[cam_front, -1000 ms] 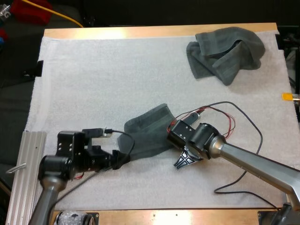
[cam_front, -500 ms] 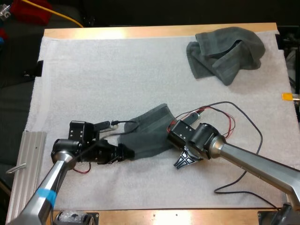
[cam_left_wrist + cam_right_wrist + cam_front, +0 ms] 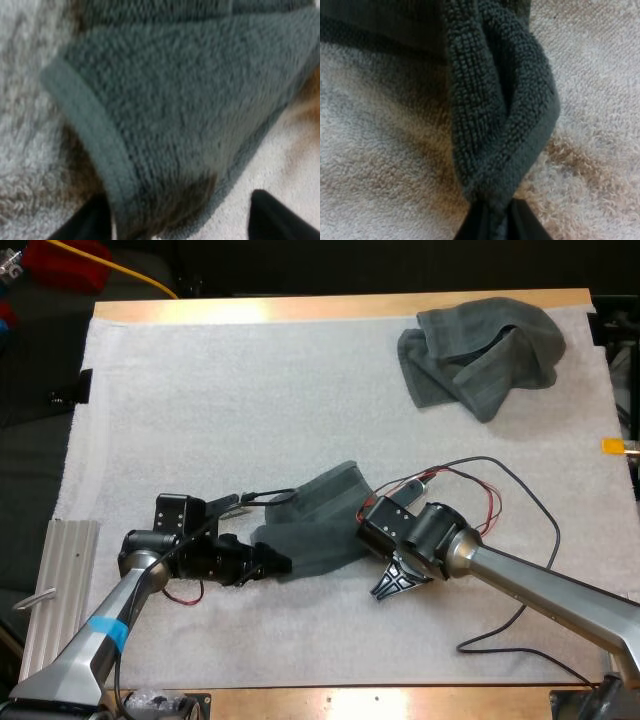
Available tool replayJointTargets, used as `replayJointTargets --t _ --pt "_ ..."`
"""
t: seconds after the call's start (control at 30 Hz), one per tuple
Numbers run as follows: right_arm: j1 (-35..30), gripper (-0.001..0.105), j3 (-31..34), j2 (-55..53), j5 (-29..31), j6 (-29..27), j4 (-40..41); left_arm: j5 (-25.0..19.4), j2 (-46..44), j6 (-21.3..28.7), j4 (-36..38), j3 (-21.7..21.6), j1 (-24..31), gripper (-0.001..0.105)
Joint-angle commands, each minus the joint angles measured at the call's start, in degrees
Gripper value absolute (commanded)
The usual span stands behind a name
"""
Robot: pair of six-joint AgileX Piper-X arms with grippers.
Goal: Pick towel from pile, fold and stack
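A dark grey-green towel (image 3: pixel 318 522) lies partly folded in the middle of the mat. My left gripper (image 3: pixel 278 565) is at its near left corner. In the left wrist view the towel corner (image 3: pixel 165 115) hangs between the left gripper's (image 3: pixel 182 217) fingers, which stand apart, one finger (image 3: pixel 280 217) clear of the cloth. My right gripper (image 3: pixel 363 525) is at the towel's right edge. In the right wrist view the right gripper (image 3: pixel 492 217) pinches a bunched fold of towel hem (image 3: pixel 500 115). A crumpled towel (image 3: pixel 482 355) lies at the far right of the mat.
A ribbed metal rail (image 3: pixel 55 590) lies along the table's near left edge. The white mat (image 3: pixel 220 410) stretches bare between the two towels. The wooden table edge (image 3: pixel 330 306) runs along the far side.
My left arm has swung forward and to the right, bringing its gripper up to the towel's near left corner. The right arm and both towels have stayed put.
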Motion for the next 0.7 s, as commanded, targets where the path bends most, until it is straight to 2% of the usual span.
replayJointTargets --t 0.0,0.13,0.3,0.4,0.67 --pt "-0.24 0.001 0.18 -0.79 -0.48 0.21 0.43 0.88 -0.06 -0.14 -1.17 0.0 -0.29 0.047" --pt "-0.24 0.001 0.18 -0.78 -0.48 0.21 0.43 0.74 -0.06 -0.5 -1.76 0.0 -0.29 0.045" --pt "-0.24 0.001 0.18 -0.79 -0.48 0.21 0.43 0.64 -0.06 -0.48 -1.81 0.0 -0.29 0.013" --pt "-0.24 0.001 0.18 -0.66 -0.37 0.21 0.43 0.64 -0.07 -0.48 -1.55 0.0 -0.29 0.002" --pt "-0.24 0.001 0.18 -1.11 -0.3 0.21 -1.48 0.89 -4.57 0.62 2.56 -1.34 -0.29 0.0"
